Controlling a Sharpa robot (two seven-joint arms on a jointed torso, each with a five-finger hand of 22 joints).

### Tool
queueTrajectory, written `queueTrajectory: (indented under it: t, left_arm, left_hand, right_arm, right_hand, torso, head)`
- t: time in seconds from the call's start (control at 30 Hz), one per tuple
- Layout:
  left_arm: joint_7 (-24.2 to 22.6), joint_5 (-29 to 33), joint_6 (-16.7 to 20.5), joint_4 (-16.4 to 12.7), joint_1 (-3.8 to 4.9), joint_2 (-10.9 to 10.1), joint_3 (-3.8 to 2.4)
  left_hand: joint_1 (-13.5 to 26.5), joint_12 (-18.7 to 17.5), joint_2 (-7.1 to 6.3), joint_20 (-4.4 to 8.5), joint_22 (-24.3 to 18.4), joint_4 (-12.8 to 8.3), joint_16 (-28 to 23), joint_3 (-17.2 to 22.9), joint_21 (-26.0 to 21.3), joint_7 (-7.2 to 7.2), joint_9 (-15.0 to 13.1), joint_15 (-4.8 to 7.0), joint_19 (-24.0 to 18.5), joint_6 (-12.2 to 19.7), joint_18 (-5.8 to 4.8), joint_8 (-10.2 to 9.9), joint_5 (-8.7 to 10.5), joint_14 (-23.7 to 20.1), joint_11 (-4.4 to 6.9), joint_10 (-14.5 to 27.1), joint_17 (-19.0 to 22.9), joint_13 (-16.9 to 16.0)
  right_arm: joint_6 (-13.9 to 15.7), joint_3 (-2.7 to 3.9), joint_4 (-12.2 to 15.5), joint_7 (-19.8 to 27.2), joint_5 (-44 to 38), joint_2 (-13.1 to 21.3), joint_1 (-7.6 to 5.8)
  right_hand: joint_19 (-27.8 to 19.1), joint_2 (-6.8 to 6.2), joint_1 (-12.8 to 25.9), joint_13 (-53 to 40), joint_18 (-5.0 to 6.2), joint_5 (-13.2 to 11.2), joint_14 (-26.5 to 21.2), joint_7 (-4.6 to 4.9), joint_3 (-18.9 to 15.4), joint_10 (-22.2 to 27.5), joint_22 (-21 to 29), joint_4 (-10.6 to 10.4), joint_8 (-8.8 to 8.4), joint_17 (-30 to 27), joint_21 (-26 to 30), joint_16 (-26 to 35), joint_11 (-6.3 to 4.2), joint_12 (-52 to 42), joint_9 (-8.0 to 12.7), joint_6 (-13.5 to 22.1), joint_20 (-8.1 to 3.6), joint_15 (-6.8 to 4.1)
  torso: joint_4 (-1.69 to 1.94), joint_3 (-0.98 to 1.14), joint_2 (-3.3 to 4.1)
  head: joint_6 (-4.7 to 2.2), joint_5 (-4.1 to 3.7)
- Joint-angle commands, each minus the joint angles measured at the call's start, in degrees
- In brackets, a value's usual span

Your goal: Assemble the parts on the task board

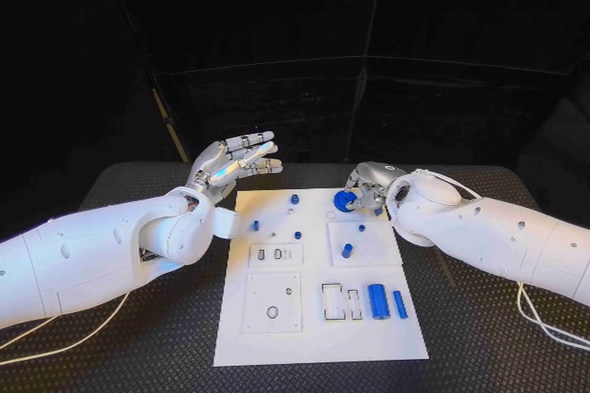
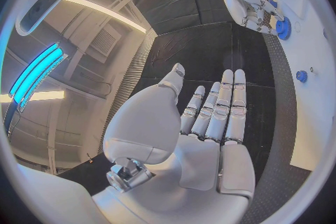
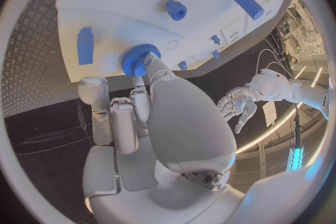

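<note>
The white task board [image 1: 317, 342] lies in the middle of the table. At its far edge a blue gear [image 1: 344, 200] sits against the board, and my right hand [image 1: 372, 188] pinches it at the rim. In the right wrist view my fingertips [image 3: 149, 60] meet the gear [image 3: 138, 60]. My left hand [image 1: 234, 164] hovers open above the board's far left corner, fingers spread [image 2: 210, 112], holding nothing. A thick blue cylinder [image 1: 378, 301] and a thinner blue rod [image 1: 400, 304] lie near the board's front right. Small blue pegs [image 1: 294, 199] stand further back.
Two white inset plates [image 1: 273, 301] and empty rectangular slots [image 1: 333, 301] take up the board's front half. More small blue pegs [image 1: 347, 251] stand mid-board. The black ribbed table [image 1: 492, 359] surrounds the board, with cables [image 1: 541, 325] trailing beside each arm.
</note>
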State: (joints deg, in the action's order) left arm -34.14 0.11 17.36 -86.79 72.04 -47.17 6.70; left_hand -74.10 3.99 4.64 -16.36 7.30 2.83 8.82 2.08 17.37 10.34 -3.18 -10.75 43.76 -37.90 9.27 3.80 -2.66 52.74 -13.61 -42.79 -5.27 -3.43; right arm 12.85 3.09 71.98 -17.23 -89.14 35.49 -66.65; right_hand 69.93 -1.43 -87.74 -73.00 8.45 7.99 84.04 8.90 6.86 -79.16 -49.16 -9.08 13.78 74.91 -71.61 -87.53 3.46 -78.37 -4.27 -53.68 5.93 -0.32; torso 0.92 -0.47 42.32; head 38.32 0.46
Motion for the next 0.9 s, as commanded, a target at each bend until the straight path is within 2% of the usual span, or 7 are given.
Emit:
queueTrajectory:
  t: [0.03,0.13,0.3,0.53,0.7,0.9]
  left_arm:
    - [-0.2,0.0,-0.7,-0.1,0.07,0.1,-0.05]
    - [-0.2,0.0,-0.7,-0.1,0.07,0.0,-0.05]
    - [-0.1,0.0,-0.8,0.0,0.06,0.0,-0.05]
    - [-0.1,0.0,-0.9,0.1,0.05,0.1,-0.05]
    - [-0.1,0.0,-0.9,0.2,0.05,0.1,-0.05]
    - [-0.1,0.0,-0.9,0.2,0.05,0.3,-0.05]
  left_hand:
    - [0.2,-0.3,0.57,0.04,-0.1,-0.3,-0.3,-0.1,-0.2,6.14,0.0,-0.04,-0.2,-0.1,0.69,-0.2,-0.23,0.1,-0.13,0.1,0.1,0.0]
    - [0.2,-0.3,0.57,0.04,-0.1,-0.3,-0.3,-0.1,-0.2,6.14,0.0,-0.04,-0.2,-0.1,0.69,-0.2,-0.23,0.1,-0.13,0.1,0.1,0.0]
    - [0.2,-0.3,0.63,0.04,-0.1,-0.3,-0.3,0.0,-0.2,6.14,0.0,-0.04,-0.2,0.1,0.69,-0.3,-0.23,0.1,-0.14,0.2,0.1,0.0]
    - [0.2,-0.3,0.63,0.04,-0.1,-0.3,-0.3,0.0,-0.2,6.14,0.0,-0.04,-0.2,0.1,0.69,-0.3,-0.23,0.1,-0.14,0.2,0.1,0.0]
    - [0.2,-0.3,0.63,0.04,-0.1,-0.3,-0.3,0.0,-0.2,6.14,0.0,-0.04,-0.2,0.1,0.69,-0.3,-0.23,0.1,-0.14,0.2,0.1,0.0]
    - [0.2,-0.3,0.63,0.04,-0.1,-0.3,-0.3,0.0,-0.2,6.14,0.0,-0.04,-0.2,0.1,0.69,-0.3,-0.23,0.1,-0.14,0.2,0.1,0.0]
  right_arm:
    - [2.7,0.03,0.7,0.6,-2.4,0.1,-0.04]
    - [4.3,0.03,1.9,0.5,-3.6,0.5,0.08]
    - [7.4,0.03,5.9,0.2,-6.9,1.4,0.25]
    - [9.7,0.04,10.5,0.2,-11.7,0.8,0.63]
    - [9.8,-0.02,10.9,0.3,-12.7,-0.9,0.93]
    - [9.0,-0.30,9.1,0.3,-13.1,-3.6,1.18]
  right_hand:
    - [-0.1,0.35,1.0,-0.1,-1.04,0.2,4.5,-0.76,0.5,-0.6,-0.1,0.1,0.22,8.0,-0.2,-0.4,-0.25,-0.2,-0.1,-1.6,-0.53,-0.55]
    - [0.0,-0.01,1.9,-0.2,-1.06,1.2,4.5,-0.86,0.6,-0.6,-0.1,-0.1,0.06,8.0,-0.3,-0.3,-0.35,-0.3,0.0,-1.8,-0.65,-0.64]
    - [0.1,-0.85,2.9,-0.9,-1.10,3.5,4.6,-1.10,1.4,-1.1,-0.3,-0.1,-0.18,8.2,-0.4,-0.4,-0.58,-0.7,0.3,-2.5,-0.86,-0.85]
    - [0.2,-1.24,3.0,-1.2,-1.14,4.6,4.6,-1.03,2.4,-1.2,-0.5,0.2,-0.81,8.5,-0.5,-0.5,-0.56,-0.8,0.5,-2.4,-0.94,-0.89]
    - [0.3,-1.25,3.0,-1.3,-1.16,4.6,4.6,-1.01,2.6,-1.3,-0.6,0.2,-0.89,8.5,-0.5,-0.5,-0.55,-0.9,0.5,-2.3,-0.94,-0.88]
    - [0.3,-1.24,3.1,-1.3,-1.18,4.6,4.7,-0.95,2.9,-1.3,-0.7,0.3,-1.12,8.6,-0.6,-0.5,-0.50,-0.9,0.5,-2.3,-0.93,-0.86]
  torso:
    - [0.06,-0.02,-0.02]
    - [0.05,0.02,0.01]
    - [-0.06,0.02,0.00]
    - [0.16,0.00,0.02]
    - [0.09,-0.06,0.02]
    - [0.06,-0.03,0.04]
  head:
    - [-0.02,-0.12]
    - [-0.09,-0.05]
    - [-0.30,0.08]
    - [-0.31,0.04]
    - [-0.29,0.17]
    - [-0.15,0.36]
